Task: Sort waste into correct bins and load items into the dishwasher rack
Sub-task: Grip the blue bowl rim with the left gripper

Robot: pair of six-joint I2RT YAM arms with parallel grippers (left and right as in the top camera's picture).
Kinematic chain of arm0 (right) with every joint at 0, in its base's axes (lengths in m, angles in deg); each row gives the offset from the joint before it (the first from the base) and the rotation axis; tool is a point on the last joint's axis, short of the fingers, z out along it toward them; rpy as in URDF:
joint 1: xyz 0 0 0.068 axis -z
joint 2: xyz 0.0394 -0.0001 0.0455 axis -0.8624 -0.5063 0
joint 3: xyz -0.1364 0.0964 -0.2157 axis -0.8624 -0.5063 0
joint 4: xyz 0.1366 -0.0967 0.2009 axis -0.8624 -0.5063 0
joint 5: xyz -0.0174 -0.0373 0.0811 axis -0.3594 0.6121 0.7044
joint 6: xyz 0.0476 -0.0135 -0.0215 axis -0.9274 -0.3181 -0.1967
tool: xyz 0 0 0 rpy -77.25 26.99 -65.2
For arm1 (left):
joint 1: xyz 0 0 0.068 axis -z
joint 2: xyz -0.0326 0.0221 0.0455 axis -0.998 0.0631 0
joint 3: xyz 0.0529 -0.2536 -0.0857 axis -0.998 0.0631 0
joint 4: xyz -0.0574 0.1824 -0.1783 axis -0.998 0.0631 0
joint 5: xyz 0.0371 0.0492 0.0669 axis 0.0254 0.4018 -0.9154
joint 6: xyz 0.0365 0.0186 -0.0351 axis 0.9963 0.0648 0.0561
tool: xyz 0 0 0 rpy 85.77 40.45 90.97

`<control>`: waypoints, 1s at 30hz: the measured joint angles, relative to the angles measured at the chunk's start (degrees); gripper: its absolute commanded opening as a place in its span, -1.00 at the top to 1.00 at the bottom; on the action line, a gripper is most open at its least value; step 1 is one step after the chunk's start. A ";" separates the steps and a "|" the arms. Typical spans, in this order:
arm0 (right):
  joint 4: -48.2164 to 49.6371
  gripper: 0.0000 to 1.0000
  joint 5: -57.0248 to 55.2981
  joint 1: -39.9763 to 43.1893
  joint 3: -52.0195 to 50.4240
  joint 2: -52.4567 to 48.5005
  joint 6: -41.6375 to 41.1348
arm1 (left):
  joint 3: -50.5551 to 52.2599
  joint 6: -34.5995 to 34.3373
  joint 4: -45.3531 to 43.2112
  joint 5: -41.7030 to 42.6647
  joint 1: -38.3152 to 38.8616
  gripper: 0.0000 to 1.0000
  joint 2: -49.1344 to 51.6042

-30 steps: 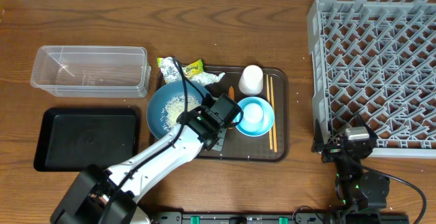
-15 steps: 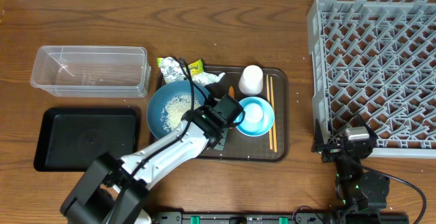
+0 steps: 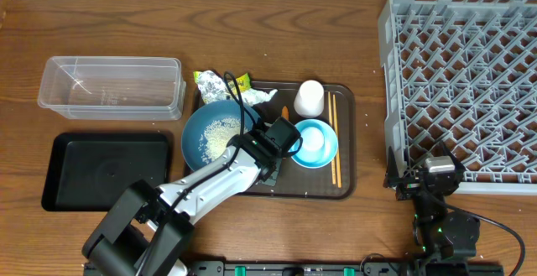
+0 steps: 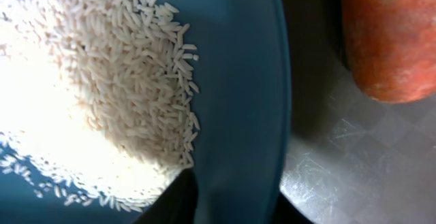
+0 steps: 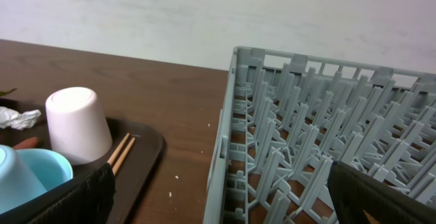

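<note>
The dark-blue bowl (image 3: 210,133) holds white rice (image 3: 216,132) and sits on the left of the brown serving tray (image 3: 344,184). My left gripper (image 3: 251,139) is at the bowl's right rim. In the left wrist view my left gripper (image 4: 235,197) straddles the bowl wall (image 4: 238,81), one finger inside by the rice (image 4: 102,81), one outside, closing on the rim. The orange carrot (image 4: 392,40) lies just beyond the bowl. My right gripper (image 3: 428,175) rests open at the rack's front-left corner, holding nothing.
On the tray are a light-blue bowl (image 3: 315,142), an upturned white cup (image 3: 309,97), chopsticks (image 3: 334,138), a tissue (image 3: 256,96) and a wrapper (image 3: 220,83). The clear tub (image 3: 109,87) and black tray (image 3: 105,171) lie left; the grey rack (image 3: 461,83) stands right.
My left gripper's jaws have narrowed around the bowl's rim and the left arm has shifted a little. The right arm has not moved.
</note>
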 measured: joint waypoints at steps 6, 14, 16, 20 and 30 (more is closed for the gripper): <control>0.00 -0.98 0.00 0.00 0.00 0.00 0.00 | 0.00 0.33 -0.59 0.37 0.09 0.81 0.00; 0.00 -0.98 0.00 0.00 0.00 0.00 0.00 | -0.11 0.70 -0.11 -1.09 0.28 0.88 0.00; 0.00 -0.98 0.00 0.00 0.00 0.00 0.00 | -0.24 0.72 0.70 -1.14 0.28 0.88 0.00; 0.00 -0.98 0.00 0.00 0.00 0.00 0.00 | -1.18 0.72 3.39 -1.07 0.28 0.88 0.00; 0.00 -0.99 0.00 0.00 0.00 0.00 0.00 | -3.78 0.44 7.85 -0.22 0.04 0.88 -4.74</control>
